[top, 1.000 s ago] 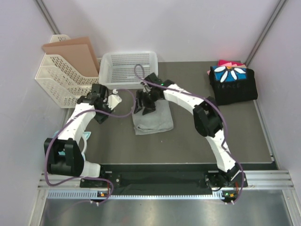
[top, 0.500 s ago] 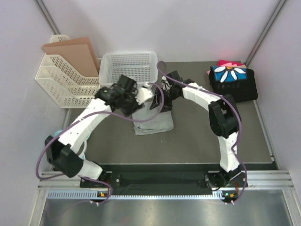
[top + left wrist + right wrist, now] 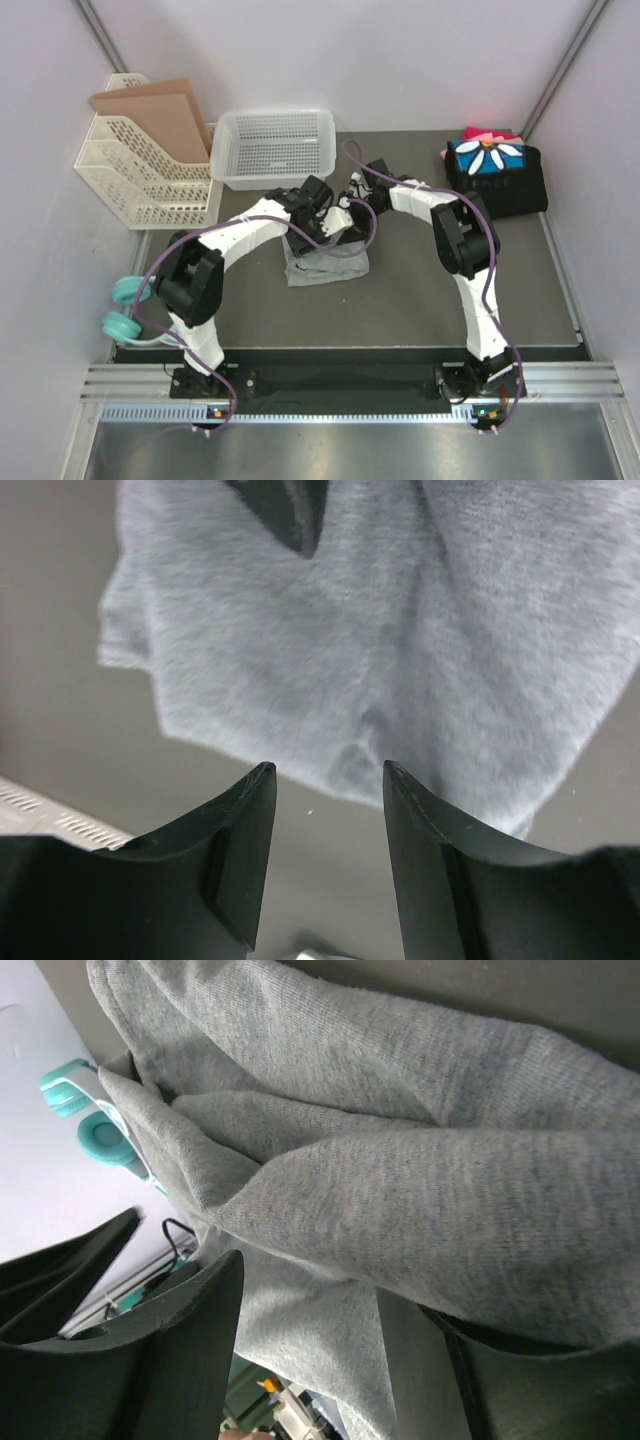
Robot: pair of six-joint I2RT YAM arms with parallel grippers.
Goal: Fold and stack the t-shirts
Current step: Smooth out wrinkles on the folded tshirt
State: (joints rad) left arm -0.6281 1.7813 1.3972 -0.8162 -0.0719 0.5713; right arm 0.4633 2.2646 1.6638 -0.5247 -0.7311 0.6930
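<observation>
A light heather-grey t-shirt (image 3: 326,260) lies folded on the dark table mat, mid-table. Both grippers hover at its far edge. My left gripper (image 3: 322,222) is open; in the left wrist view (image 3: 327,770) its tips sit just short of the grey t-shirt's (image 3: 380,650) hem with nothing between them. My right gripper (image 3: 351,205) is open too; in its wrist view (image 3: 315,1280) grey t-shirt folds (image 3: 400,1160) lie across the gap and drape over one finger (image 3: 440,1360). Folded t-shirts (image 3: 495,178), black with a blue daisy panel and pink ones beneath, are stacked back right.
A white mesh basket (image 3: 272,148) stands just behind the grippers. A white file rack (image 3: 140,172) holding brown card is at the back left. Teal headphones (image 3: 125,306) lie at the mat's left edge by the left arm, also seen from the right wrist (image 3: 95,1132).
My left arm has swung from the left side across to the grey t-shirt's far edge. The right gripper has shifted slightly right along that edge. The headphones are uncovered now.
</observation>
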